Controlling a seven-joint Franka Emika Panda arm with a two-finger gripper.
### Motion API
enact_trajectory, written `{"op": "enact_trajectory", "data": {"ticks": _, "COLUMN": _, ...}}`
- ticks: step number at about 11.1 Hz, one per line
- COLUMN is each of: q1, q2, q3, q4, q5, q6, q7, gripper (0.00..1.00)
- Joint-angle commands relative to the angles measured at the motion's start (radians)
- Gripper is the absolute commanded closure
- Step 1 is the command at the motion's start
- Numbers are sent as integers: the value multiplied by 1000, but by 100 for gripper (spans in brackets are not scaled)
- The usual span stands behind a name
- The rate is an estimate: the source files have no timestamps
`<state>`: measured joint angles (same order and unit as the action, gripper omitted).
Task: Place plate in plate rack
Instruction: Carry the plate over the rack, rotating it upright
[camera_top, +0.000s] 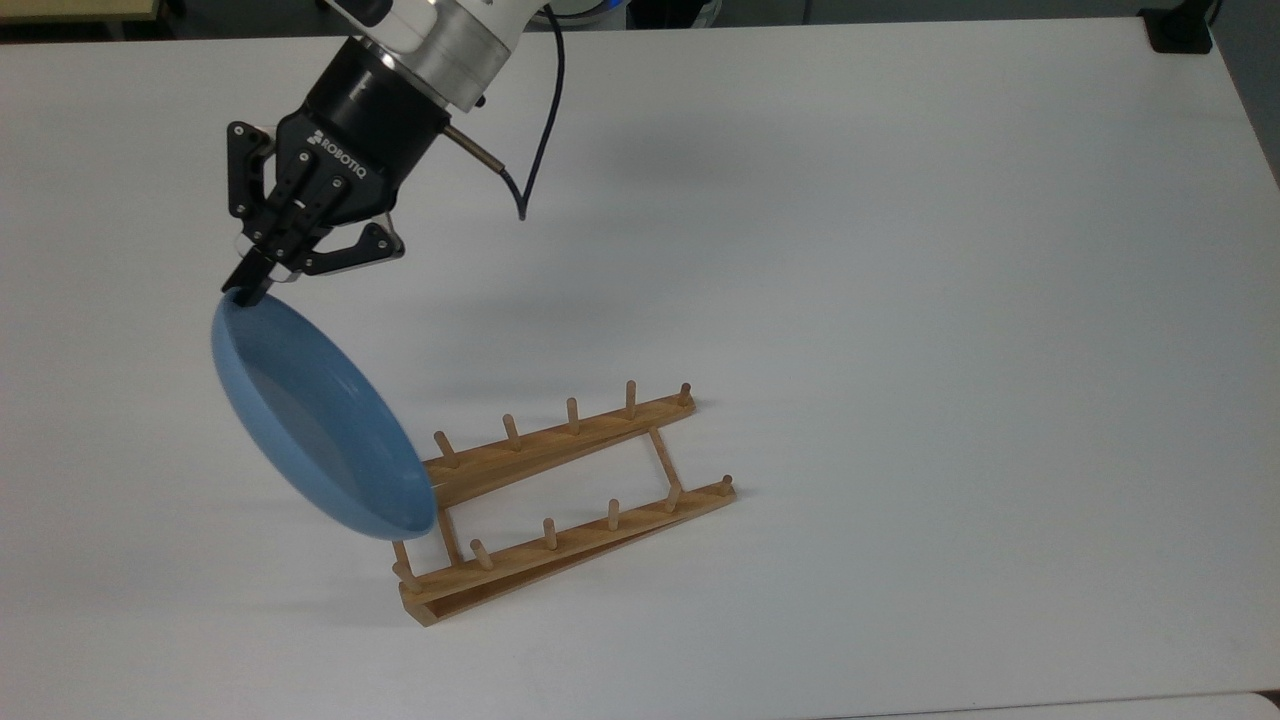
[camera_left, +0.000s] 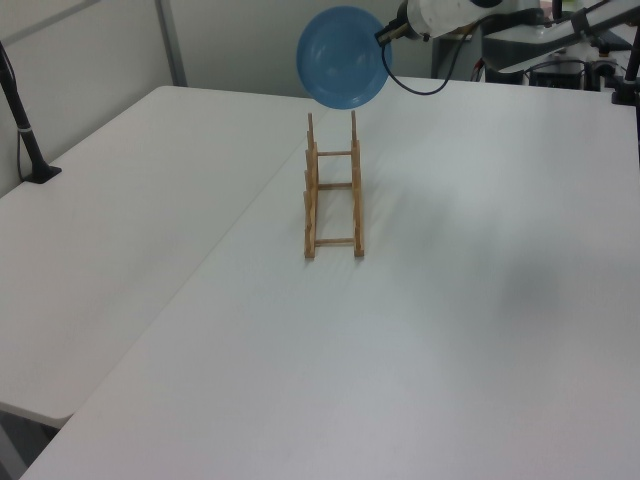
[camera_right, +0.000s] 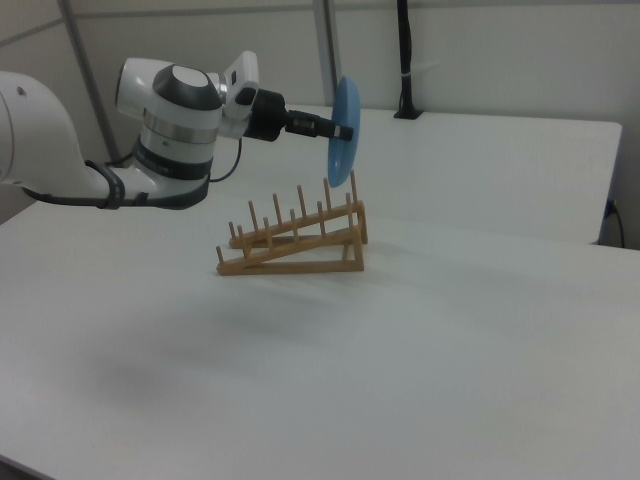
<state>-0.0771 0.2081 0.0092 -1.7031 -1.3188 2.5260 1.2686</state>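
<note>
The white table (camera_right: 420, 340) carries the wooden plate rack (camera_right: 293, 240), which stands alone on it, its two pegged rails sloping up toward the right view's right. Beyond and above the rack's raised end hangs the light-blue plate (camera_right: 345, 130), held on edge and nearly vertical, clear of the pegs and not touching the rack. Behind it, the gripper (camera_right: 338, 131) reaches in horizontally from the white arm (camera_right: 170, 120); its fingers are pressed together on the plate's rim, pinching a short section of the edge.

Risks, judged from this pose:
- The plate is held by a small bite on a glossy rim, with most of its weight hanging below. It may pivot or slip in the grasp during reorientation.
- The lower edge must enter a gap between two peg pairs. If it lands on a peg top or a rail, the light rack may tip or slide.
- Release before the plate is seated may let it roll off the end.

View differences:
- The right view shows the plate's height above the pegs and the rack's slope.
- The top view shows the plate (camera_top: 315, 425) overlapping the rack's (camera_top: 560, 500) near end and the gripper's (camera_top: 246, 290) contact point.
- The left view shows the plate (camera_left: 343, 57) face-on, roughly centred over both rails of the rack (camera_left: 333, 190).
</note>
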Motion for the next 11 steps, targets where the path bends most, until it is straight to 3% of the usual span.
{"op": "enact_trajectory", "data": {"ticks": 1, "q1": 8, "q2": 14, "q3": -5, "q4": 3, "q5": -137, "q6": -32, "q7": 147, "gripper": 100}}
{"op": "enact_trajectory", "data": {"ticks": 7, "q1": 75, "q2": 11, "q3": 3, "q4": -10, "q5": -152, "q6": -119, "q7": 219, "gripper": 100}}
{"op": "enact_trajectory", "data": {"ticks": 11, "q1": 89, "q2": 13, "q3": 3, "q4": -36, "q5": -305, "q6": -185, "q7": 360, "gripper": 100}}
